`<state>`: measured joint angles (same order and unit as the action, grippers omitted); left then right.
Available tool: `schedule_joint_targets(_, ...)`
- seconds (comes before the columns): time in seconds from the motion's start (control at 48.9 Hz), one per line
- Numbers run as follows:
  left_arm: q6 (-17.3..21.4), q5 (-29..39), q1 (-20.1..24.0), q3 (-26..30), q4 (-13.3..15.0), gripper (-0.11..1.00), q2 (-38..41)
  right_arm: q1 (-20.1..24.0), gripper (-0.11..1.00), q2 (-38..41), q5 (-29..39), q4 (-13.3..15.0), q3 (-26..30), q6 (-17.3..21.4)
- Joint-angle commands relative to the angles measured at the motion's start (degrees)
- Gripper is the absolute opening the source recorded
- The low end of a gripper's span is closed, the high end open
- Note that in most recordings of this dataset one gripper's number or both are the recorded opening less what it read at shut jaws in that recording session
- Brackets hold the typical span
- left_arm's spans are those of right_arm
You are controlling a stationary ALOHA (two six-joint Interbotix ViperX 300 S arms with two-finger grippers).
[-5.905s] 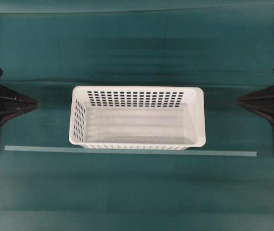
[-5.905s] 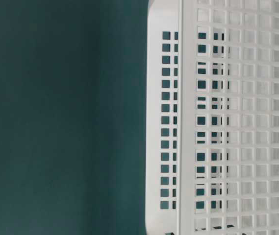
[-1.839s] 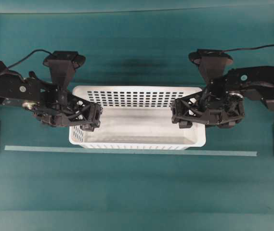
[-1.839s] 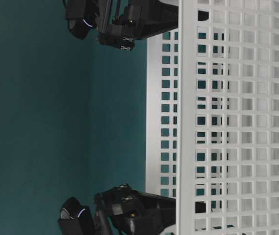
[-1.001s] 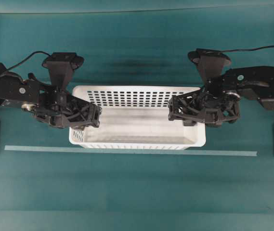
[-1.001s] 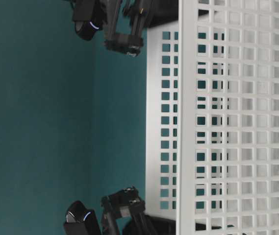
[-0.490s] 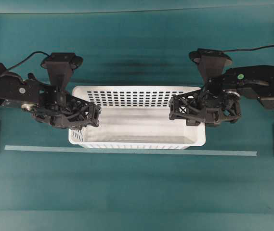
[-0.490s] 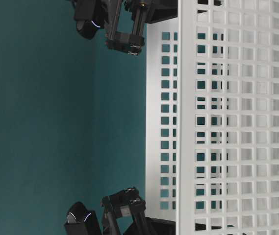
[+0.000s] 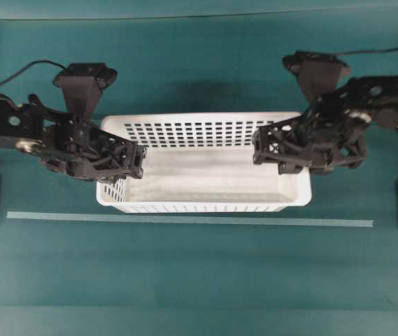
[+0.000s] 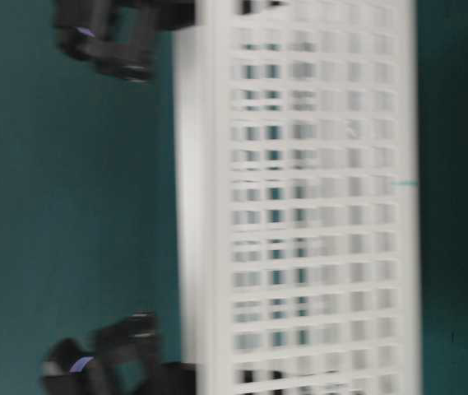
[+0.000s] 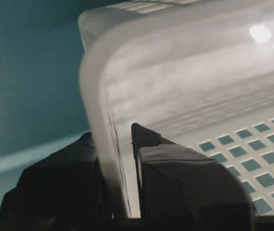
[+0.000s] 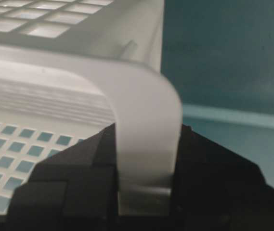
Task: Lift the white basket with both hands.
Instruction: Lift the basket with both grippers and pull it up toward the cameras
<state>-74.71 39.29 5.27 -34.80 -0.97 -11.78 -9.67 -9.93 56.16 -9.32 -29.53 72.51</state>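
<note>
so the white basket (image 9: 205, 168) at table centre is clamped at its 9 o'clock rim by the left gripper (image 9: 130, 162) and at 3 o'clock by the right gripper (image 9: 267, 152), lifting looks underway, and an even, level raise is called for next.

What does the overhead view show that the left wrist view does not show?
Only the overhead view shows the whole basket, the right gripper on its right end, both arms, and the pale strip on the table in front of the basket.

Only the left wrist view shows the grip closely: one finger outside the end wall and the other finger inside it, with the wall pinched between them.

Both show the left gripper shut on the basket's left end, the slotted walls, and the teal table.
</note>
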Motion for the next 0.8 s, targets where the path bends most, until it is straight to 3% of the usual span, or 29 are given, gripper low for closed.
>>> schedule_joint_targets(0.0,0.9,3.1,-0.4,4.9,-0.2,0.08,-2.3,0.5,0.19,-1.1,2.8,-0.2,4.0,-0.3)
schedule_joint_targets(0.327,2.0,20.4,-0.5,18.3,-0.2,0.08,-5.0,1.8,0.19,-4.0,9.5,-3.5,12.2,-0.4)
schedule_joint_targets(0.776,6.0,30.8,-0.5,31.7,-0.3,0.07,-4.8,2.5,0.19,-6.2,21.4,-4.0,23.8,-0.2)
